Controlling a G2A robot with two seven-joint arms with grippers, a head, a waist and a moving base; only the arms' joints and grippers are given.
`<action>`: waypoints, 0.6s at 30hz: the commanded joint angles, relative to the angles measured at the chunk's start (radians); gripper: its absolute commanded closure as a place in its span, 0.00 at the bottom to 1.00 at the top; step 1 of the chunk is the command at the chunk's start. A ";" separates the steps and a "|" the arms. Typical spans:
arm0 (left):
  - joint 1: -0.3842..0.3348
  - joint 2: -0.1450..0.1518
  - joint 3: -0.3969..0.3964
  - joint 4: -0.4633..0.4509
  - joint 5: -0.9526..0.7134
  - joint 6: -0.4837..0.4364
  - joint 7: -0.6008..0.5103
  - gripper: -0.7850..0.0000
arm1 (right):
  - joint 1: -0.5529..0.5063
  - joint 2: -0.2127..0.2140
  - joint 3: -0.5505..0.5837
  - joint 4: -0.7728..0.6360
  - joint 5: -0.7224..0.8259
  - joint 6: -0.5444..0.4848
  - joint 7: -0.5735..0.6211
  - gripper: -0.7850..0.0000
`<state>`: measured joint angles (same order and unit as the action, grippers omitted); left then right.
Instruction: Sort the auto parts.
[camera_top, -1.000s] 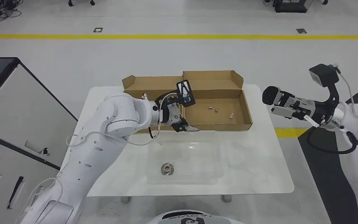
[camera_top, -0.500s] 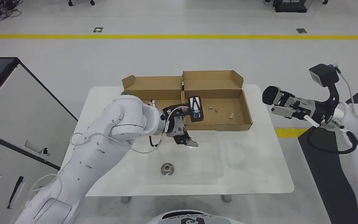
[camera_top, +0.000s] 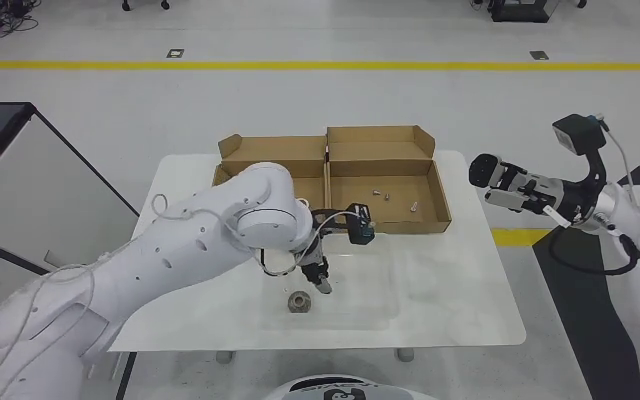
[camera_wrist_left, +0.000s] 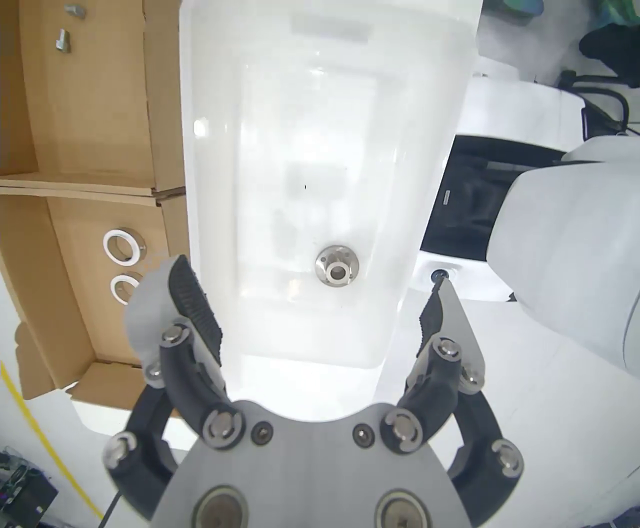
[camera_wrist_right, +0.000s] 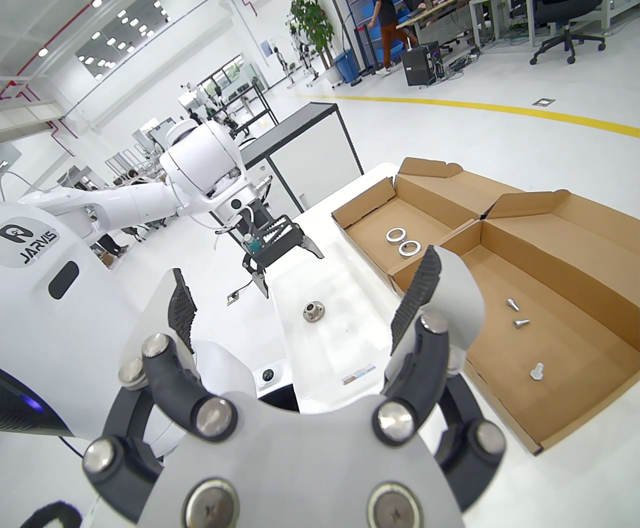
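- Top view: over the last second the left gripper (camera_top: 319, 281) has swung from the front wall of the cardboard boxes (camera_top: 385, 150) out over the clear plastic tray (camera_top: 365, 300). It hangs just beside the hub (camera_top: 298, 300), a round flanged metal piece near the tray's left end. The right gripper (camera_top: 480, 172) has stayed beyond the table (camera_top: 480, 290) at its right edge, well apart.
- Left wrist view: the left gripper (camera_wrist_left: 309, 276) is spread wide and empty, with ribbed black pads (camera_wrist_left: 192, 300). The hub (camera_wrist_left: 337, 265) lies flat, bore up and untouched, with bare glossy tray floor all round it. Two white-faced rings (camera_wrist_left: 124, 246) lie in the brown box alongside.
- Right wrist view: the right gripper (camera_wrist_right: 303, 267) is wide and empty. Three small bolts (camera_wrist_right: 521, 323) lie scattered in the nearer box.
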<state>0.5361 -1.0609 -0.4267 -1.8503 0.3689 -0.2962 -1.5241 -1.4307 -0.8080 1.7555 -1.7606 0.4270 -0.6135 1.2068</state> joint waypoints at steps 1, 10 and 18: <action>-0.022 0.003 0.048 0.013 0.007 0.005 -0.005 0.00 | 0.000 0.000 0.000 0.000 0.000 0.000 0.000 0.00; -0.070 0.011 0.178 0.064 -0.014 -0.019 0.019 0.00 | 0.000 0.000 0.000 0.000 0.000 0.000 0.000 0.00; -0.074 0.017 0.193 0.058 -0.030 -0.061 0.061 0.00 | 0.000 0.000 0.000 0.000 0.000 0.000 0.000 0.00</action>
<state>0.4618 -1.0441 -0.2330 -1.7929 0.3390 -0.3581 -1.4620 -1.4307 -0.8080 1.7555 -1.7606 0.4270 -0.6135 1.2068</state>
